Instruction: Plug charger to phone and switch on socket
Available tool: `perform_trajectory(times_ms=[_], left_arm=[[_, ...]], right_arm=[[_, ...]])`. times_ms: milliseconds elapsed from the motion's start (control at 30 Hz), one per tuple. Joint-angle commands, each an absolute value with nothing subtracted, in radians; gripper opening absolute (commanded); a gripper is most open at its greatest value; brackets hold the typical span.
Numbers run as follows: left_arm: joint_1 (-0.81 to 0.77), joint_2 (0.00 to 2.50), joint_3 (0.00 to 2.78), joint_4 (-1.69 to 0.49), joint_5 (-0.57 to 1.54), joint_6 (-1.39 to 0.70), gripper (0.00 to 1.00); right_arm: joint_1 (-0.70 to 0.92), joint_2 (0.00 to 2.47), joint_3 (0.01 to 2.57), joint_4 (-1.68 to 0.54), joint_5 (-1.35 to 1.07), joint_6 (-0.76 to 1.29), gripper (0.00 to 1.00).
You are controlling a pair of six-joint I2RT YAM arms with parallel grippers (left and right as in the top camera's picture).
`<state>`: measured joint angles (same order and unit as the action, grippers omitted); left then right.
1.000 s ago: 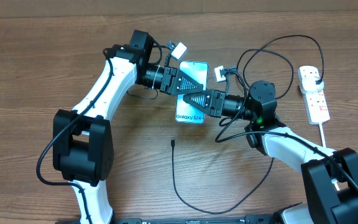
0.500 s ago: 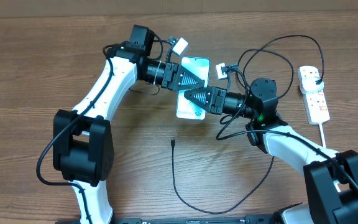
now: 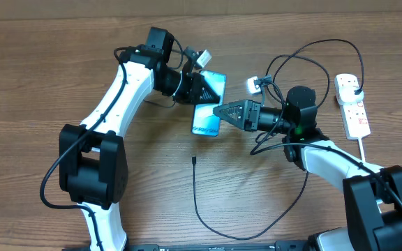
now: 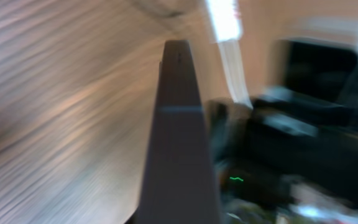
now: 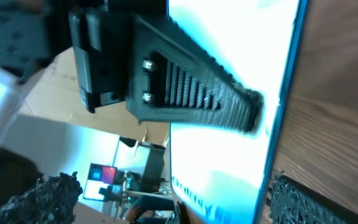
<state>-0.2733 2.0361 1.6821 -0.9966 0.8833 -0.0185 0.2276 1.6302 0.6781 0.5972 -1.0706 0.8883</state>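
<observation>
The phone (image 3: 208,115), its light blue screen lit, hangs tilted over the table's middle with my left gripper (image 3: 203,89) shut on its upper half. In the left wrist view I see only its dark edge (image 4: 179,137), blurred. My right gripper (image 3: 219,111) stands open just right of the phone. In the right wrist view the phone's lower end (image 5: 229,155) lies between my right gripper's (image 5: 173,204) wide-apart pads, and the left gripper's finger (image 5: 191,93) presses on the screen. The charger's tip (image 3: 194,160) lies loose on the table; its thin cable (image 3: 229,236) loops round to the socket (image 3: 352,106) at the right.
Both arms' thicker black cables and small white tags (image 3: 254,84) hang near the phone. The right arm's base (image 3: 379,202) fills the lower right corner and the left arm's base (image 3: 135,247) the lower left. A cardboard wall (image 3: 61,5) runs along the back.
My right gripper has opened off the phone and drawn back to the right. My left gripper has shut on the phone and carried it slightly left, turning it to a steeper tilt.
</observation>
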Motion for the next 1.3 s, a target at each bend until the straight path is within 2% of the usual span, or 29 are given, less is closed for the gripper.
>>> perform_trajectory(times_ms=[0,100,333,633,1000,1267], left_arm=[[-0.284,2.007,1.689,-1.025,0.494,-0.148,0.04],[-0.312,2.007,1.646,-1.047,0.353,-0.212,0.04],[-0.385,2.007,1.514,-1.008,0.215,-0.222,0.04],[-0.435,2.008,1.449,-0.982,0.122,-0.312,0.09],[-0.45,2.008,1.404,-0.919,0.101,-0.349,0.09],[-0.453,2.008,1.372,-0.918,0.077,-0.356,0.25]], right_arm=[[0.198,1.634,0.675,0.508,-1.085,0.756,1.0],[0.193,1.633,0.675,0.307,-0.992,0.657,1.0],[0.193,1.633,0.675,0.045,-0.676,0.653,1.0],[0.193,1.634,0.675,0.039,-0.392,0.653,1.0],[0.193,1.633,0.675,0.039,-0.389,0.653,1.0],[0.193,1.633,0.675,0.039,-0.389,0.653,1.0]])
